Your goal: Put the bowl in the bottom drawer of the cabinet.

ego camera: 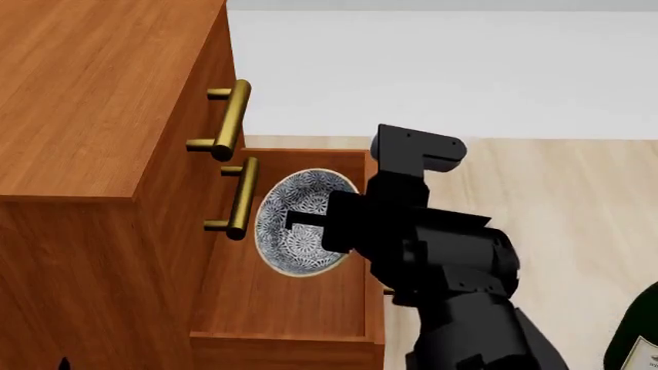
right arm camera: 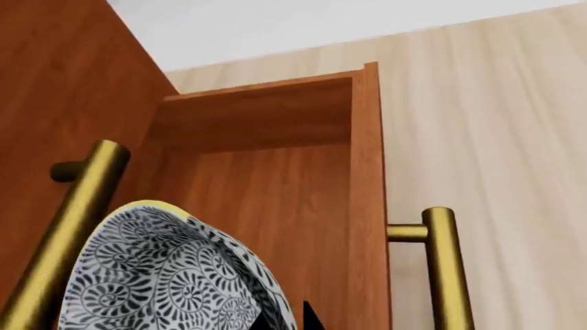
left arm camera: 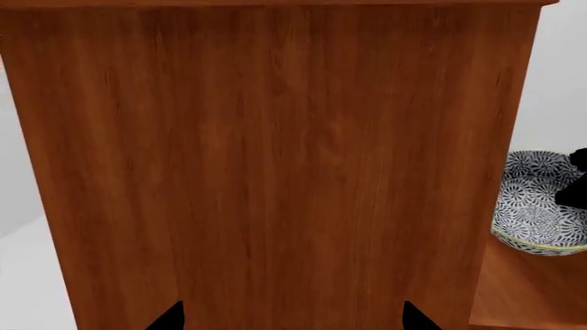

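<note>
The blue-and-white patterned bowl (ego camera: 298,223) hangs tilted on edge over the pulled-out bottom drawer (ego camera: 277,308) of the reddish-brown cabinet (ego camera: 92,100). My right gripper (ego camera: 308,220) is shut on the bowl's rim. In the right wrist view the bowl (right arm camera: 174,275) sits by my right gripper (right arm camera: 286,317), whose fingertips stand either side of its wall, above the drawer's floor (right arm camera: 266,199). My left gripper (left arm camera: 293,317) is open, facing the cabinet's plain side (left arm camera: 275,165). From there the bowl (left arm camera: 537,206) shows past the cabinet's edge, above the drawer (left arm camera: 527,289).
Two upper drawers are closed, their brass handles (ego camera: 231,119) (ego camera: 242,196) jutting out beside the bowl. The bottom drawer's brass handle (right arm camera: 445,268) sticks out over pale wood floor (ego camera: 575,200). A green bottle (ego camera: 637,339) stands at the near right.
</note>
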`<state>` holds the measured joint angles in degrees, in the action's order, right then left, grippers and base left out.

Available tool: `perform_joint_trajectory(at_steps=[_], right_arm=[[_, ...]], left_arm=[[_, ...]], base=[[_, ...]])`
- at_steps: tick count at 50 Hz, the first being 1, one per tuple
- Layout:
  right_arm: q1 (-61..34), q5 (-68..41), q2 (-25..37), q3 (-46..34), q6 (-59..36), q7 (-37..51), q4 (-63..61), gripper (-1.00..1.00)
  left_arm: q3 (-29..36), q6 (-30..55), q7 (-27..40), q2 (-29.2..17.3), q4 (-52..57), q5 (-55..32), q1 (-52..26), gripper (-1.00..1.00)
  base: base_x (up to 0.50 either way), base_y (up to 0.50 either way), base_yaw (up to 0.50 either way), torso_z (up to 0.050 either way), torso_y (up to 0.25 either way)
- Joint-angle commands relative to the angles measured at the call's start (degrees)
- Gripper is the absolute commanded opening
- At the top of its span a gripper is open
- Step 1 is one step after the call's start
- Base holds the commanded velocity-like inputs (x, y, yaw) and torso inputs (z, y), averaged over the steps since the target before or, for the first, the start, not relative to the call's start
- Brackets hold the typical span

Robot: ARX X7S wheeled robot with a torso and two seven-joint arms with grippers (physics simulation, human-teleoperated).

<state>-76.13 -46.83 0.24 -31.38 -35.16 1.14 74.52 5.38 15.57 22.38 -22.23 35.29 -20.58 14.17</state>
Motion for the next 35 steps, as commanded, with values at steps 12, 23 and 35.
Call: perform_joint_trajectory(at_steps=[12, 23, 35], right_arm=[[1.17, -6.53, -0.23, -4.18, 1.0, 0.26, 0.46, -1.0], [2.35, -7.71, -0.23, -3.83, 0.64, 0.68, 0.47, -1.0], [3.35, -12.0, -0.23, -6.92, 1.03, 1.4, 0.47, -1.0]], left_arm=[[-0.14, -0.11, 0.63, -0.34, 0.08, -0.16, 0.25, 1.0], [-0.2, -0.06, 0.94, -0.45, -0.03, -0.3, 0.2, 1.0], [0.03, -0.18, 1.02, -0.5, -0.56, -0.33, -0.11, 1.0]], base=[[0.0, 0.0, 0.0, 0.0, 0.0], [0.0, 0.0, 0.0, 0.0, 0.001], [0.0, 0.0, 0.0, 0.0, 0.0]])
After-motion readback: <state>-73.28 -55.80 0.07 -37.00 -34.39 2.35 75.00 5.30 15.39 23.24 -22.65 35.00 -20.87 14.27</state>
